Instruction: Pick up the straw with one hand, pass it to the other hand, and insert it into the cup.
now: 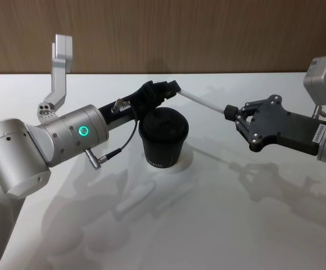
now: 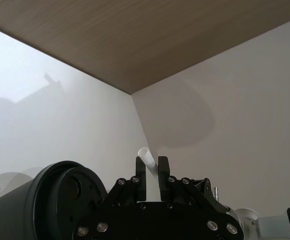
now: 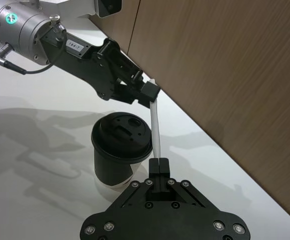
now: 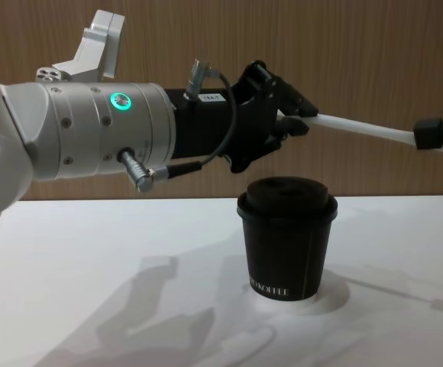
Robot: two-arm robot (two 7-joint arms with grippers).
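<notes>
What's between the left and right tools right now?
The straw: it spans from the left tool to the right tool, only the right one shut on it, clearest in the head view. The cup stands below, near the left tool.

We found a white table (image 1: 236, 225) bearing one upright black lidded cup (image 1: 164, 147), its base inside a low white ring (image 4: 337, 297).

The cup (image 4: 286, 245) reads "KOFFEE" — the label (image 3: 73, 46) on the left gripper (image 3: 150, 92), "184-7".

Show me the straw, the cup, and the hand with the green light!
straw (image 1: 202, 100), head view, middle of the white tube.
cup (image 1: 163, 149), head view, its black side wall.
left gripper (image 1: 173, 86), head view, between its fingertips.
</notes>
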